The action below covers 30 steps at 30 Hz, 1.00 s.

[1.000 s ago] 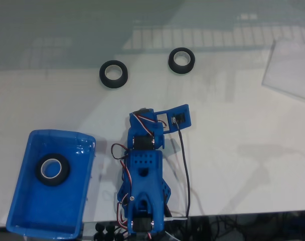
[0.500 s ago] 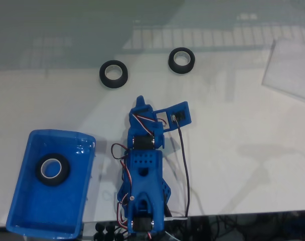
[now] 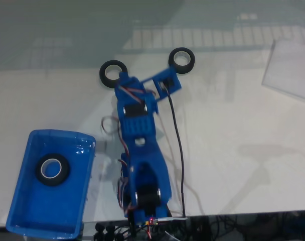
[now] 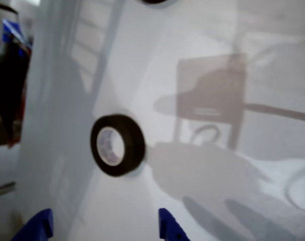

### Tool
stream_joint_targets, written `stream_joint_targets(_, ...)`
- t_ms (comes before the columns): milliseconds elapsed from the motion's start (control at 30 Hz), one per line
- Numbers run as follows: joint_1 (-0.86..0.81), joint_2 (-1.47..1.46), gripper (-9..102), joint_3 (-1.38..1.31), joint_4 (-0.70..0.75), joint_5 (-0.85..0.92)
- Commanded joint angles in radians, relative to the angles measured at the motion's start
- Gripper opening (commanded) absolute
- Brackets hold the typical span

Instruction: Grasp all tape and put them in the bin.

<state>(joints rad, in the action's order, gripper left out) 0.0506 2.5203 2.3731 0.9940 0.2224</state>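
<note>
Three black tape rolls show in the fixed view. One tape roll [image 3: 52,169] lies inside the blue bin [image 3: 22,211] at the lower left. A second tape roll [image 3: 112,74] lies on the white table at the back, and a third tape roll [image 3: 181,60] lies to its right. My blue gripper [image 3: 122,80] reaches out to the second roll's near right edge. In the wrist view that tape roll [image 4: 117,144] lies ahead of my gripper [image 4: 105,228], whose two blue fingertips [image 4: 168,227] stand wide apart, open and empty. Another tape roll [image 4: 155,1] peeks in at the top edge.
A pale translucent sheet [image 3: 290,68] lies at the table's right back. A black cable [image 3: 176,145] runs along the arm's right side. The table's front edge, with dark cables [image 3: 107,232] below it, runs along the bottom.
The arm has stretched forward and swung left, bringing the gripper from mid-table up to the left tape roll. The rolls and the bin have not moved.
</note>
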Motion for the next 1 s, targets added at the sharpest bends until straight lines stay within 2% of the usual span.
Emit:
stream_joint_targets(0, 0.012, -0.250, 29, -0.241, 0.064, 0.020)
stream_joint_targets(133, 0.012, -0.503, 29, -0.440, 0.156, 0.031)
stream_joint_targets(433, 0.017, -0.948, 30, -0.793, 0.262, 0.037)
stream_joint_targets(800, 0.066, -1.333, 30, -1.190, 0.428, 0.017)
stream_joint_targets(967, 0.080, -1.448, 30, -1.287, 0.434, 0.012)
